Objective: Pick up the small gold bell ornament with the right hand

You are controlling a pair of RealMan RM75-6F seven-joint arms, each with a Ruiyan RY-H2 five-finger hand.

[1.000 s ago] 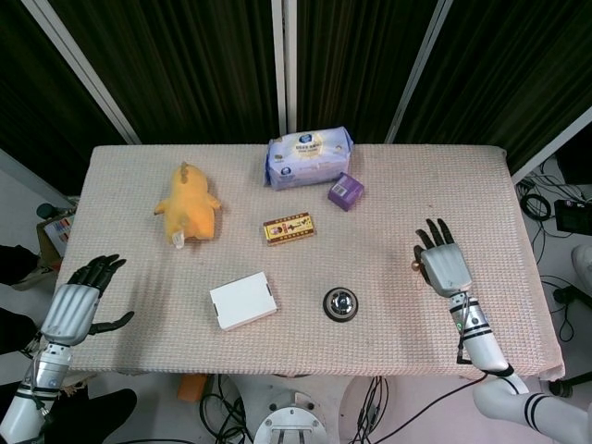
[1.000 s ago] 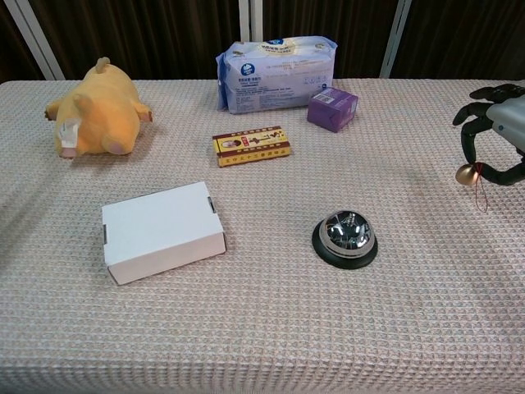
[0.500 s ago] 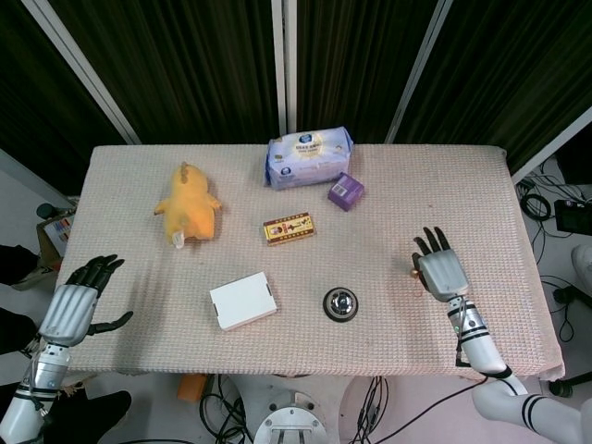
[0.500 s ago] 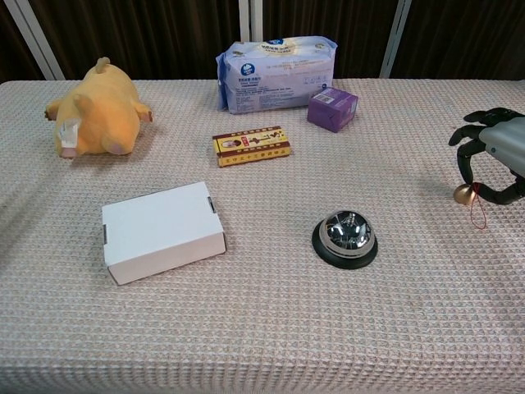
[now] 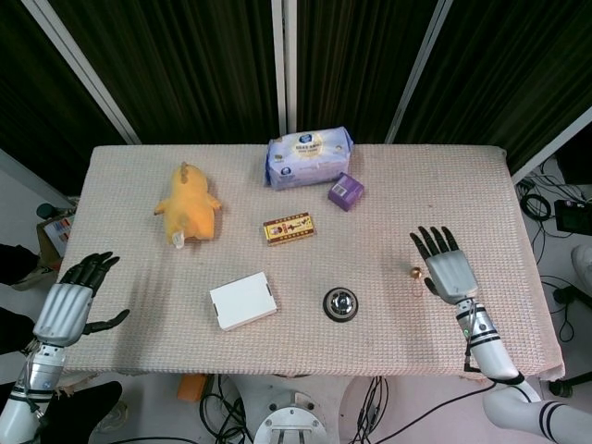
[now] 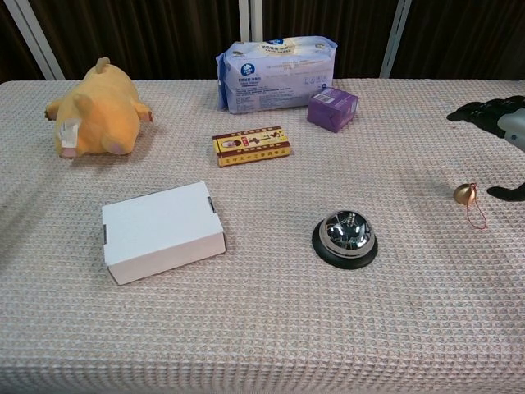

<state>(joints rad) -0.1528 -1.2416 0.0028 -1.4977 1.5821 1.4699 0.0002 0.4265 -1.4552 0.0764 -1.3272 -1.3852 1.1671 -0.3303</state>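
Observation:
The small gold bell ornament point(image 5: 415, 273) lies on the tablecloth with its red loop trailing beside it, clearest in the chest view point(image 6: 465, 193). My right hand point(image 5: 445, 265) hovers just right of it with fingers spread, holding nothing; in the chest view only its fingertips point(image 6: 490, 112) and thumb show at the right edge. A small gap separates the thumb from the bell. My left hand point(image 5: 67, 302) hangs open off the table's front left corner, seen only in the head view.
A silver call bell point(image 6: 344, 236) stands left of the gold bell. A white box point(image 6: 162, 231), a yellow-red packet point(image 6: 251, 145), a purple box point(image 6: 332, 108), a wipes pack point(image 6: 276, 73) and a yellow plush point(image 6: 90, 119) lie further left and back.
The right hand came down with the gold bell pinched, set it on the cloth and let go, spreading its fingers and drawing off to the right. The left hand barely shifted.

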